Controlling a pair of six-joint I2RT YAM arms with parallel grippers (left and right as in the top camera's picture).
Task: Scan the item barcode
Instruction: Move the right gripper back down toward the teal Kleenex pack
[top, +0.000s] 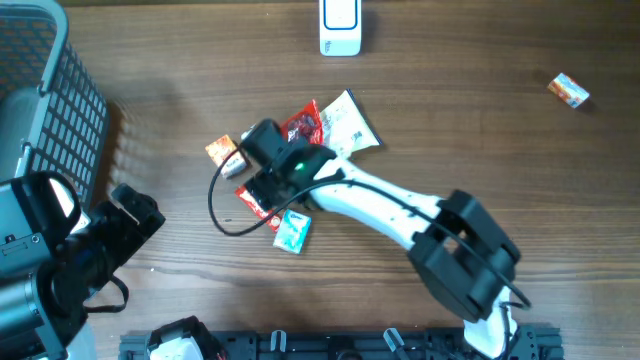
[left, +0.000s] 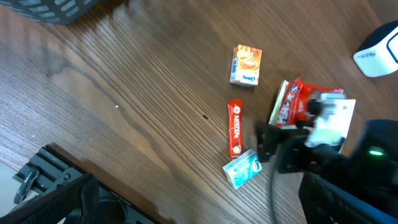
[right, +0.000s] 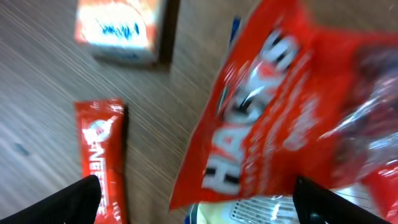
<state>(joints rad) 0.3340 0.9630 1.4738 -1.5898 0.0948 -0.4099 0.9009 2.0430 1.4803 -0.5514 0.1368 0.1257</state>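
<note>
**Reach step: right pincer poised over the Hacks bag, no grasp yet**

You are at the pickup stage, by the look of it. Your right pincer (right: 200, 199) hangs over the small heap of snacks in the middle of the counter (top: 480, 120). Its jaws are spread wide and have nothing in them. In the right wrist view, the two fingertips sit at the lower corners of the frame. The red Hacks bag (right: 286, 106) fills the right half between and above them, so that bag is the likely item to scan.

The bag lies flat on the heap, overlapping a white packet (top: 352, 125). A red Nestlé bar (right: 99, 155) and an orange box (right: 121, 28) are just beside it to the left. A teal packet (top: 292, 232) sits at the lower edge of the heap.

Your left pincer (top: 132, 212) waits at the lower left of the overhead frame, near the grey basket (top: 60, 110). It too is fully open and empty.

Next, you need to lower the right pincer and close it on the bag alone. Pinching an edge would serve better than the crinkly middle, and it avoids dragging the white packet along. After that, the carry runs to the white-and-blue scanner (top: 340, 25) at the top centre, well apart from the heap. No barcode shows on the bag's upper face, so expect to turn it.
</note>
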